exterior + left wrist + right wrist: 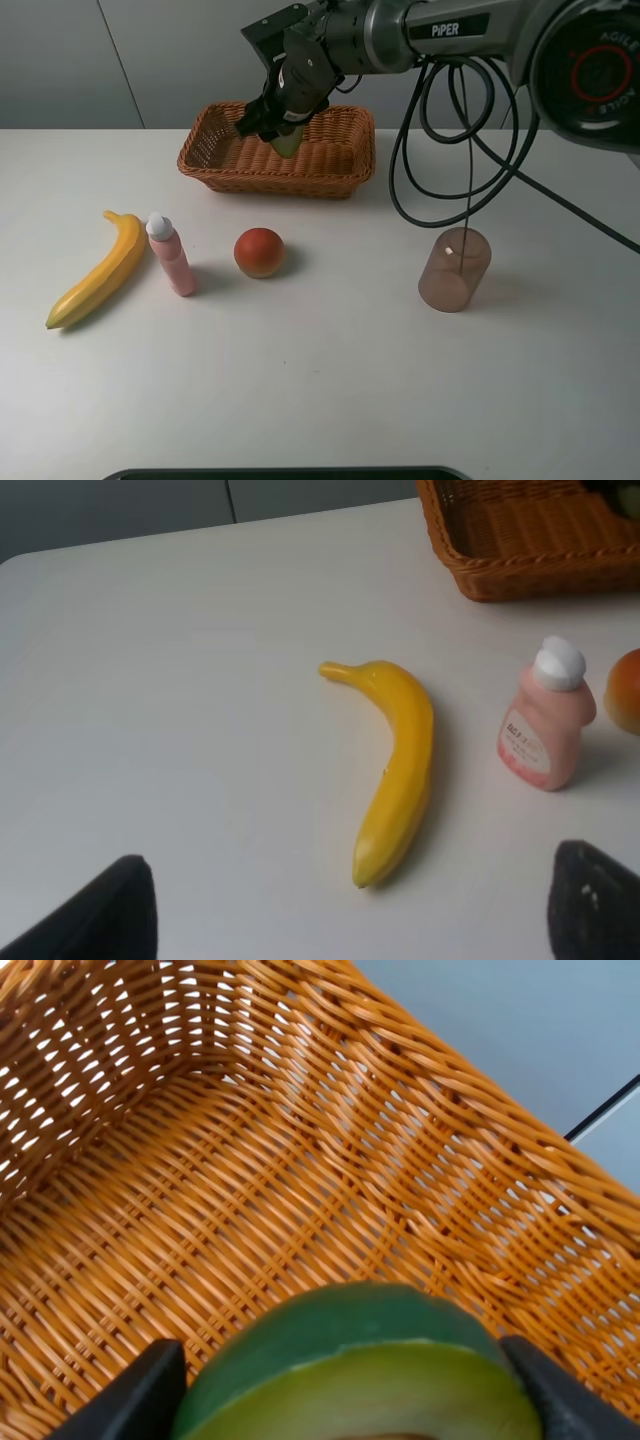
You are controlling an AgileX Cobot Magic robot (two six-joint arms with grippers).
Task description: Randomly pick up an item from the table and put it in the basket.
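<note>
My right gripper point(277, 133) is shut on the halved avocado point(288, 141) and holds it over the middle of the orange-brown wicker basket point(345, 165) at the back of the white table point(330, 380). In the right wrist view the avocado point(370, 1360) shows its dark green skin and yellow-green flesh between the two black fingers point(130, 1400), with the basket floor point(200, 1190) close below; its pit is hidden. My left gripper point(350, 950) is open and empty above the table, near the tip of the banana point(395, 765).
On the table lie a yellow banana point(98, 268), a pink bottle with a white cap point(171, 255), a round red-orange fruit point(260, 252) and a translucent pink cup point(455, 270). Black cables point(450, 150) hang from the right arm behind the cup.
</note>
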